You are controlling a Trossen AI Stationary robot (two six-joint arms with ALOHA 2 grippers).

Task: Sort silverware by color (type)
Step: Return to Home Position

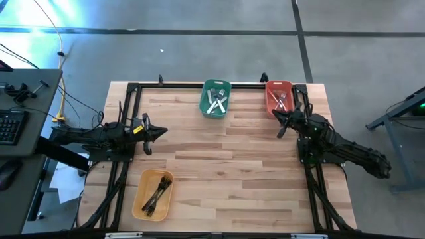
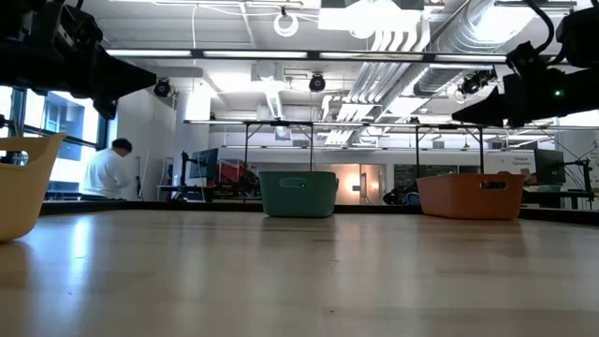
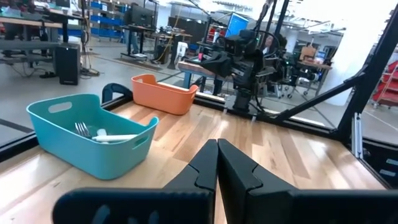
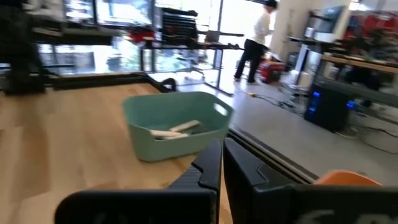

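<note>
Several white-handled forks (image 1: 216,101) lie in the green bin (image 1: 215,85) at the table's far edge; they also show in the left wrist view (image 3: 102,132) and the right wrist view (image 4: 174,129). Red-handled forks (image 1: 281,101) lie in the red bin (image 1: 279,84) at the far right. Black forks (image 1: 157,192) lie in the yellow bin (image 1: 141,199) at the near left. My left gripper (image 1: 161,133) is shut and empty above the table's left middle. My right gripper (image 1: 277,118) is shut and empty just near of the red bin.
A dark metal frame (image 1: 179,85) runs along the table's far edge and sides. The wooden tabletop (image 1: 226,172) lies between the bins. A desk with a keyboard (image 1: 10,126) stands left of the table. A person (image 2: 108,173) stands in the room beyond.
</note>
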